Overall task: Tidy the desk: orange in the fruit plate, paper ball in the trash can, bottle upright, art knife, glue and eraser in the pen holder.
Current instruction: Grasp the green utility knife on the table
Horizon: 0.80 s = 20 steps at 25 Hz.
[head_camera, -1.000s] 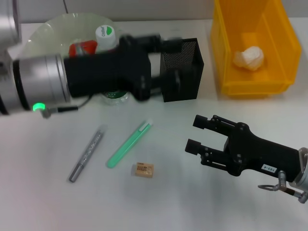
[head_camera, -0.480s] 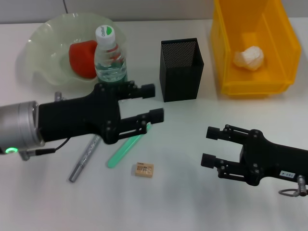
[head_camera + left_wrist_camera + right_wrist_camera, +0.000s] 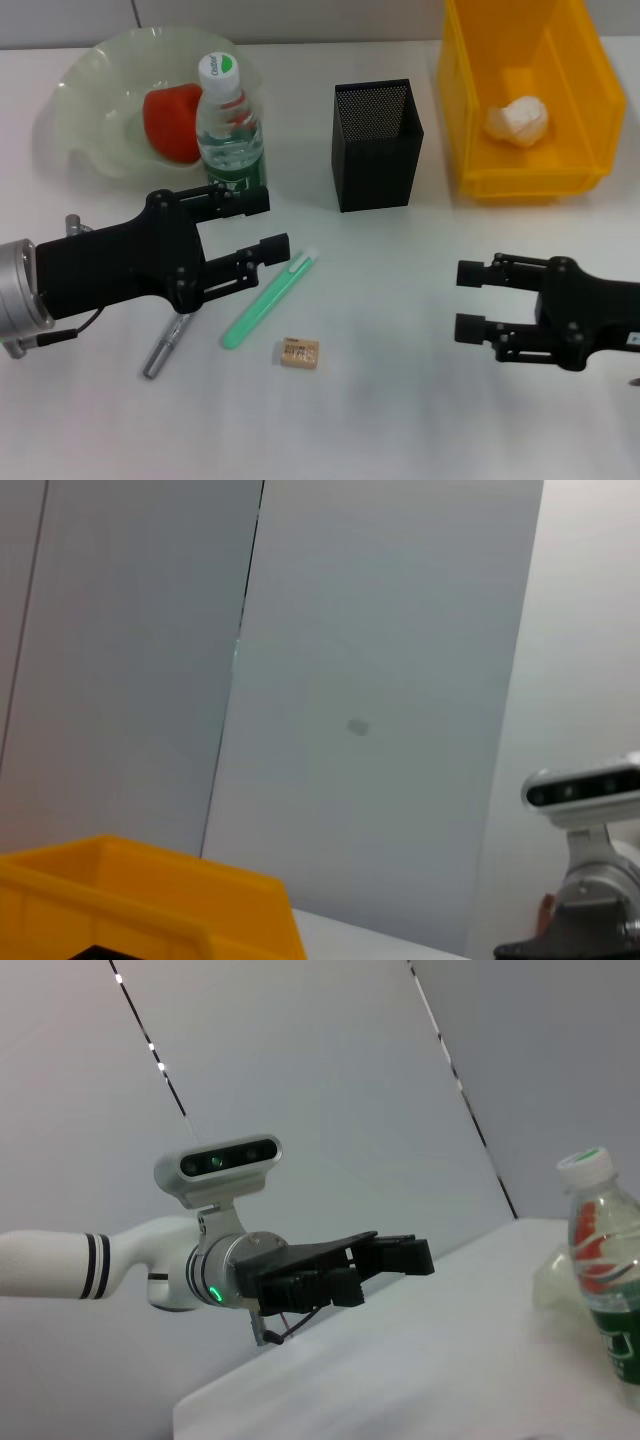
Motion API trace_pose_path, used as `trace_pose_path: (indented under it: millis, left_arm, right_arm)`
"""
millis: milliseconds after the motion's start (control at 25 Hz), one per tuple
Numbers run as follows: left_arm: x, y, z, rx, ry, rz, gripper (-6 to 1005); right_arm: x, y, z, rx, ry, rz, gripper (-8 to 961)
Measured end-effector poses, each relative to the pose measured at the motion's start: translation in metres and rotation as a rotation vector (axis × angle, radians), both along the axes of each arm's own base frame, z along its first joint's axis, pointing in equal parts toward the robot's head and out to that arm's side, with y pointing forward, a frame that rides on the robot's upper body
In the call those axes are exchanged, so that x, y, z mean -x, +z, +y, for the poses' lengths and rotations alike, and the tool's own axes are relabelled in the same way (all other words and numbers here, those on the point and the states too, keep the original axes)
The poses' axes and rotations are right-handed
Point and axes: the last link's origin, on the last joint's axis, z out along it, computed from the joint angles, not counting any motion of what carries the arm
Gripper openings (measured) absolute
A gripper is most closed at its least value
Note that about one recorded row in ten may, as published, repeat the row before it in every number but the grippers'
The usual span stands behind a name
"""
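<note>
On the smooth white desk (image 3: 380, 420), nearest lies the eraser (image 3: 299, 352), a small tan block with dark print. Just beyond it a slim pale-green pen-shaped stick (image 3: 268, 299) lies slantwise, and a grey metallic pen (image 3: 164, 350) lies beside it, partly under the left gripper (image 3: 258, 226). That matte black gripper hovers over the desk near the bottle, its jaws released and holding nothing. The right gripper (image 3: 470, 300), equally black and angular, hangs low at the right, jaws parted and empty. Farther back the bottle (image 3: 228, 128), clear ribbed plastic with a green label and white cap, stands upright against the plate (image 3: 85, 90), a translucent pale-green dish with a wavy rim that holds the smooth red orange (image 3: 170, 120). The holder (image 3: 376, 145), a square black mesh cup, stands mid-desk. The glossy yellow bin (image 3: 530, 95) contains the crumpled white paper ball (image 3: 518, 121).
</note>
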Motion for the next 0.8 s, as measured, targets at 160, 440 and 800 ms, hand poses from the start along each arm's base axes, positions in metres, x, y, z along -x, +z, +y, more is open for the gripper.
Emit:
trace_pose_path:
  millis: [160, 440, 800]
  left_arm:
    - [0.005, -0.001, -0.002, -0.016, 0.010, 0.009, 570]
    - [0.008, 0.000, -0.003, -0.042, 0.015, 0.011, 570]
    - [0.012, 0.004, 0.001, -0.092, 0.066, -0.011, 570]
  right_arm:
    - [0.002, 0.009, 0.004, 0.014, -0.001, -0.028, 736]
    - [0.007, 0.019, 0.012, 0.017, 0.022, -0.075, 736]
    - [0.017, 0.035, 0.018, 0.028, 0.047, -0.147, 736]
